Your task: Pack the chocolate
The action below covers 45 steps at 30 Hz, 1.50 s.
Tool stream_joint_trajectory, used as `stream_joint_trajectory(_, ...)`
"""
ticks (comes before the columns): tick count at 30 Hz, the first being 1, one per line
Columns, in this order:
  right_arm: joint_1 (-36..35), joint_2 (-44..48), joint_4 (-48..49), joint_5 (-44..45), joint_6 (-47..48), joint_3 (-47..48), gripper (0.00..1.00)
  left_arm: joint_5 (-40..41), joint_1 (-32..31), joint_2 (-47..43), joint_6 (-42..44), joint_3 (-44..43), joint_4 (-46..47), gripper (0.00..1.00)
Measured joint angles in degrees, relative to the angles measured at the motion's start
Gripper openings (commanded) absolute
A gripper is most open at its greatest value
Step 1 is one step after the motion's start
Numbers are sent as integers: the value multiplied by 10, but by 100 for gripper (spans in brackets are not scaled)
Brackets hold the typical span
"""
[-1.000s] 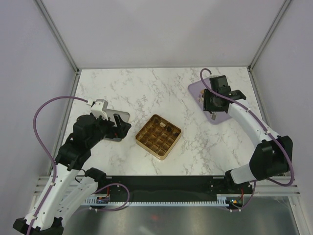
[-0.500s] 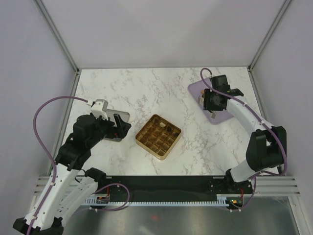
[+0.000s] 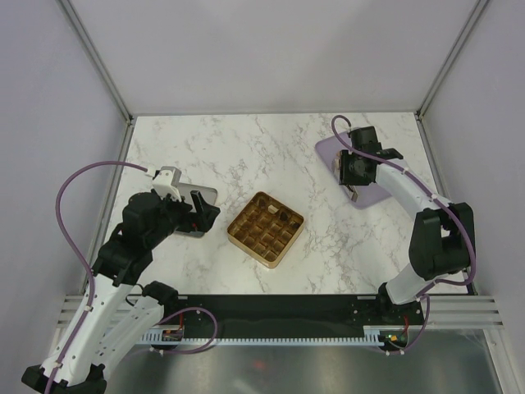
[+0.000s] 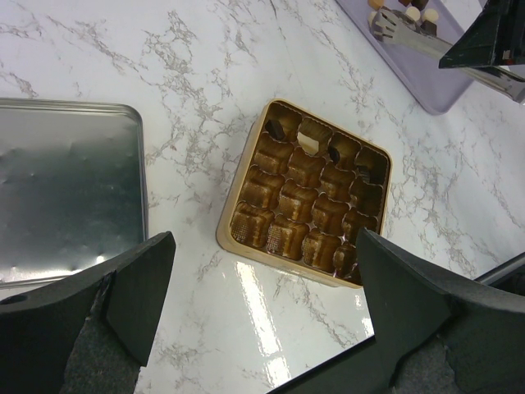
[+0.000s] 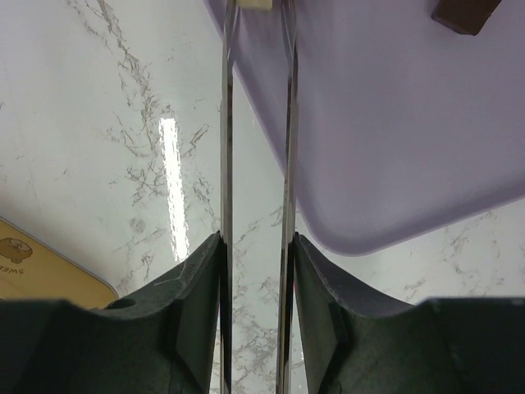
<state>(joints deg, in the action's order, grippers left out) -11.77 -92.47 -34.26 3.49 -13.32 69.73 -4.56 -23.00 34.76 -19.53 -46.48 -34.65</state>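
Observation:
The gold grid tray [image 3: 265, 227] sits mid-table and also shows in the left wrist view [image 4: 305, 205]. A few of its far cells hold chocolate: a cream piece [image 4: 309, 139] and dark pieces [image 4: 276, 129]. More chocolate pieces [image 4: 410, 12] lie on a purple plate [image 3: 373, 195] at the right. My right gripper [image 3: 354, 168] [image 5: 256, 246] is shut on metal tongs [image 5: 226, 123]. The tong tips reach a cream piece [image 5: 254, 3] on the plate [image 5: 394, 123], and a dark piece [image 5: 463, 12] lies beside it. My left gripper [image 3: 201, 209] [image 4: 262, 287] is open and empty, left of the tray.
A silver tin lid [image 4: 66, 189] lies inside-up on the marble under my left gripper. A yellow bear-printed surface [image 5: 41, 275] shows at the lower left of the right wrist view. Metal frame posts and grey walls enclose the table.
My right gripper with the tongs has shifted slightly left and lower over the purple plate. The left arm has not moved.

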Motion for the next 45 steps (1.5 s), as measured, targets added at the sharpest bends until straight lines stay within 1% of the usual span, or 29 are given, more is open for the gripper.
stream_joint_trajectory(3,0,0,0,0,1,0,40,0,0,0,0,0,0,100)
stream_joint_trajectory(15,0,9,-11,3,1,0,35,0,0,0,0,0,0,100)
stream_joint_trajectory(21,-6,51,-43,2,1,5,33,0,0,0,0,0,0,100)
stream_joint_trajectory(23,-19,73,-45,2,0,8,33,0,0,0,0,0,0,100)
stream_joint_trajectory(26,-59,104,-53,4,-1,9,33,0,0,0,0,0,0,100)
stream_joint_trajectory(31,-161,147,-70,2,-10,9,32,0,0,-1,0,0,0,100)
stream_joint_trajectory(35,-222,172,-78,-1,-26,8,32,0,0,-4,0,0,0,100)
stream_joint_trajectory(39,-290,179,-78,-2,-42,8,33,1,0,-4,0,0,0,100)
stream_joint_trajectory(45,-395,165,-78,5,-64,8,34,6,0,-5,0,0,0,100)
